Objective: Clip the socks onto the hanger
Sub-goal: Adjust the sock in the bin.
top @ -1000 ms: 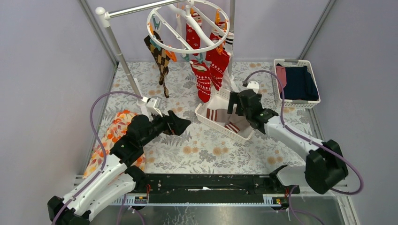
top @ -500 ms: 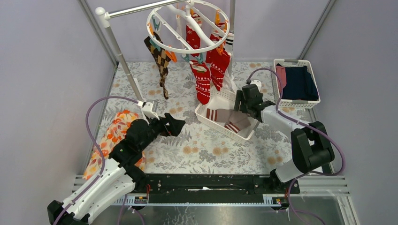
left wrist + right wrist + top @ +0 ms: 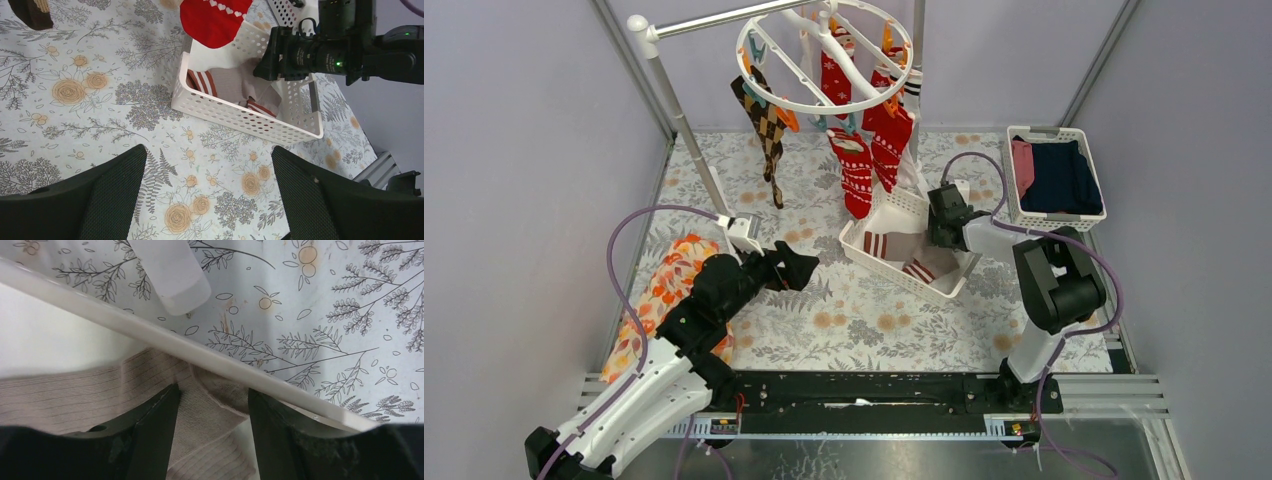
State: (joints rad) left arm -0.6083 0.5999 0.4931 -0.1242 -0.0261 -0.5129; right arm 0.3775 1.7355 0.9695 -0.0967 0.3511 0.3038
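Observation:
The round white hanger hangs at the back with red Christmas socks and an argyle sock clipped to it. Below it a white basket holds a taupe sock with red-and-white striped cuffs. My right gripper reaches down into the basket's right end. In the right wrist view its jaws stand apart astride a fold of the taupe sock, just inside the basket's rim. My left gripper hovers open over the floral cloth, left of the basket, with nothing between its fingers.
A second white basket with navy and pink clothes stands at the back right. An orange floral cloth lies by the left wall. A grey pole slants up at the back left, and another upright stands behind the hanger.
My right gripper has dropped deeper into the basket and its jaws have narrowed around the taupe sock. The left arm drew back slightly, then stayed still.

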